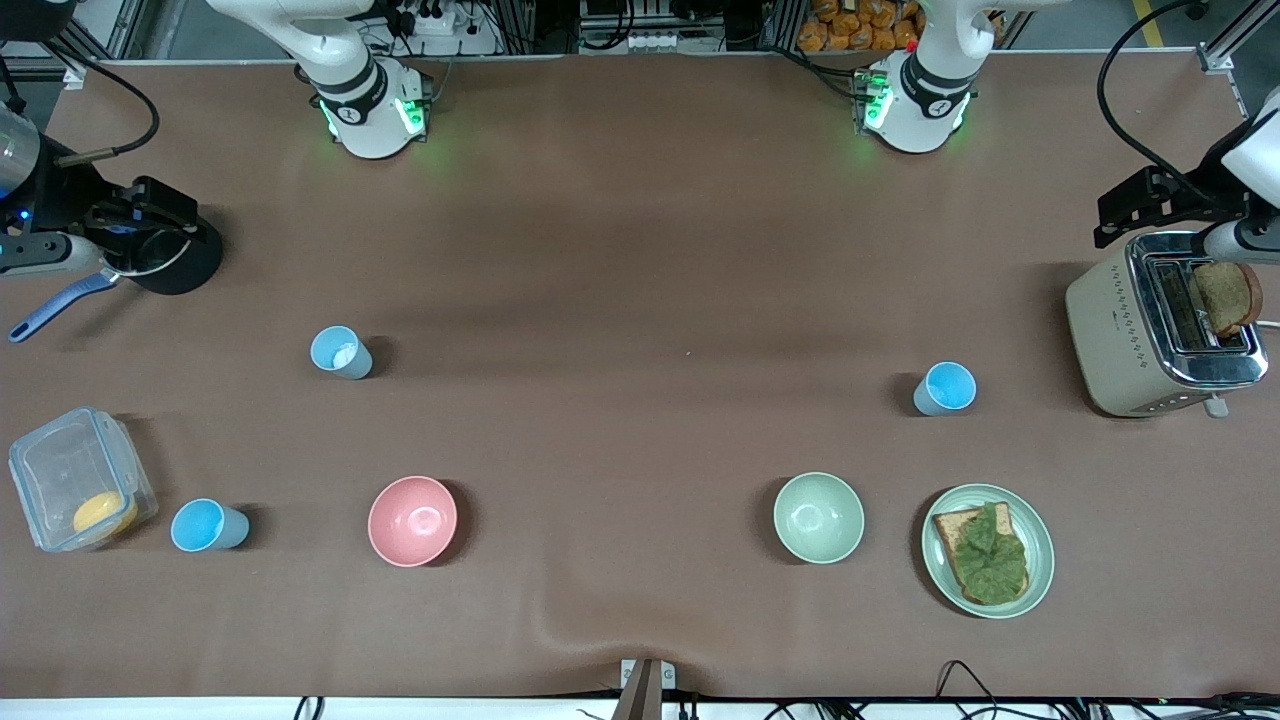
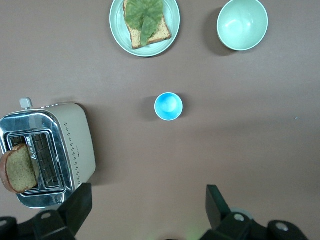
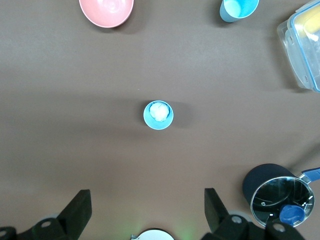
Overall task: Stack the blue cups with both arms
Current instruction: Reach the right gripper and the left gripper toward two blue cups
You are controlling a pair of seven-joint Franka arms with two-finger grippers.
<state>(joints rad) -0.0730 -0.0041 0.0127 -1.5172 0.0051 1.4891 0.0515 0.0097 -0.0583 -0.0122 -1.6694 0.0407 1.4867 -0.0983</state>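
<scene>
On the desk (image 1: 640, 250) nothing is stacked yet: three blue cups stand well apart, the pale cup (image 1: 340, 352), bright cup (image 1: 944, 389) and corner cup (image 1: 207, 525). Left claw (image 2: 145, 210) and right claw (image 3: 145, 212) hover wide open, empty.

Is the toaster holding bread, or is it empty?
Holding bread. One brown slice stands up out of a slot of the toaster; the other slot looks empty.
</scene>
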